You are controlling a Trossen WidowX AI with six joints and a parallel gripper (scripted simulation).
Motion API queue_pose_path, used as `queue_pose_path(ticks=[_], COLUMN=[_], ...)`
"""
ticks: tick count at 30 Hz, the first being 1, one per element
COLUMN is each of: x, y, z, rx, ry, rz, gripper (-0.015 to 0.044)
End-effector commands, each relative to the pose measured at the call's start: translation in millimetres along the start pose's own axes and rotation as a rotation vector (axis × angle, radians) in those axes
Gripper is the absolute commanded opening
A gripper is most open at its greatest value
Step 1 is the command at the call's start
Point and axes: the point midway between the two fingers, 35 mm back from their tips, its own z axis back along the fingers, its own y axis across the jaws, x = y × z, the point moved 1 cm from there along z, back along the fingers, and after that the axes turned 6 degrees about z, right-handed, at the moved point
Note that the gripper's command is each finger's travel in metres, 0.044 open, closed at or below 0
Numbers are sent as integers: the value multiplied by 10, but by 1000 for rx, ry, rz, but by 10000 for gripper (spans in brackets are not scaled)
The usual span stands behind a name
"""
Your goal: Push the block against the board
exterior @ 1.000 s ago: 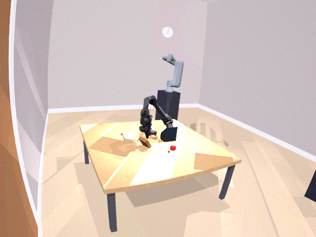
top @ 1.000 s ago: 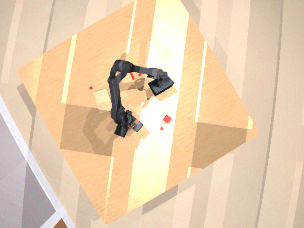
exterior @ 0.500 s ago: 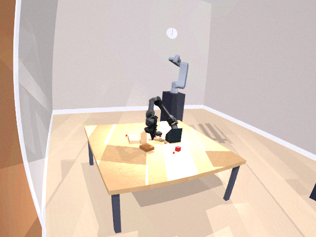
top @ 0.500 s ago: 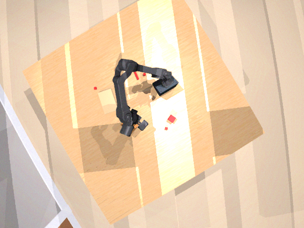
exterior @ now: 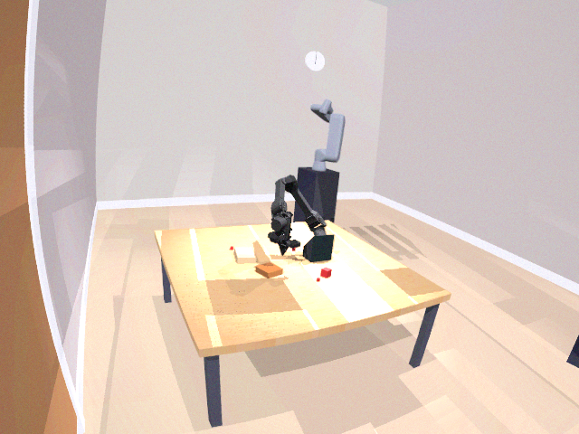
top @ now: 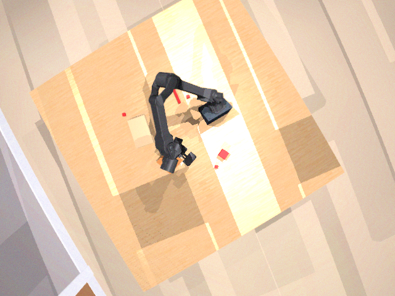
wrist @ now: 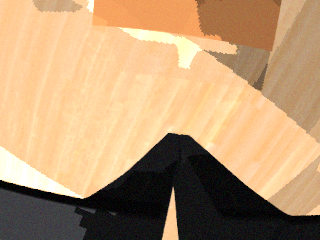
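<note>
Nearest the exterior view, on the pale wooden table (exterior: 261, 322), the flat orange-brown square wooden block (exterior: 269, 269) lies on its broad face. Just behind and above it hangs the dark grey parallel-jaw gripper (exterior: 283, 247), fingers pressed together with only a sliver of a gap and nothing between them. In the wrist view those black fingertips meet in a point over bare wood, and the block (wrist: 187, 3) sits ahead of them, apart, not touching. From the top the block is almost wholly hidden under the wrist, just an orange corner (top: 158, 161) peeping out. Off to one side rest a small red cube (exterior: 326, 272) and a tinier red bit (exterior: 317, 279). Further back lies the light beige flat rectangular board (exterior: 244, 254), well apart from the block, no side meeting it. To the right of that stands the arm's dark base (exterior: 319, 247).
</note>
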Motion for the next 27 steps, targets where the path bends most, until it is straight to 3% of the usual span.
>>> queue_pose_path(ticks=[1, 5, 10, 27], x=[-64, -62, -64, -64], y=[20, 9, 8, 8], z=[-1, 24, 498, 498], rx=[4, 0, 6, 6], ry=[-1, 0, -1, -1], rz=[-4, 0, -4, -4], gripper=[0, 0, 0, 0])
